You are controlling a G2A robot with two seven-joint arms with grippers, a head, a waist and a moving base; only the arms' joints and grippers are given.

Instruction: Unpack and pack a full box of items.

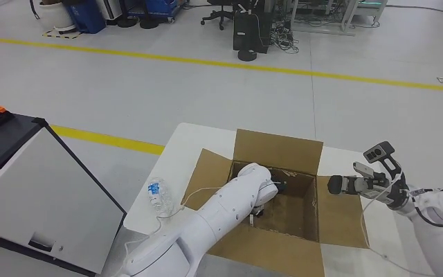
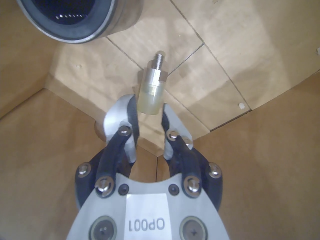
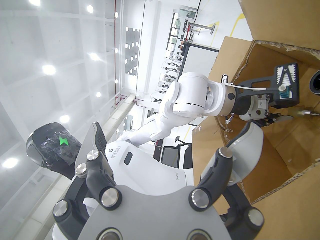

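An open cardboard box [image 1: 278, 147] stands on the white table [image 1: 181, 142]. My left arm reaches down into it. My left gripper [image 2: 150, 112] is shut on a small fitting [image 2: 151, 89], a pale translucent cylinder with a metal hex body and a threaded stud, held just above the box floor [image 2: 225, 51]. A big black round part with a rubber rim [image 2: 67, 6] lies in a corner of the box. My right gripper [image 3: 172, 136] stands open and holds nothing; it hovers over the box's right flap [image 1: 340, 220]. The right wrist view shows the left gripper [image 3: 285, 118] with the fitting [image 3: 301, 113].
A plastic water bottle [image 1: 158, 194] lies on the table left of the box. A dark cabinet with a white side [image 1: 48, 194] stands left of the table. The box flaps are folded outward on all sides.
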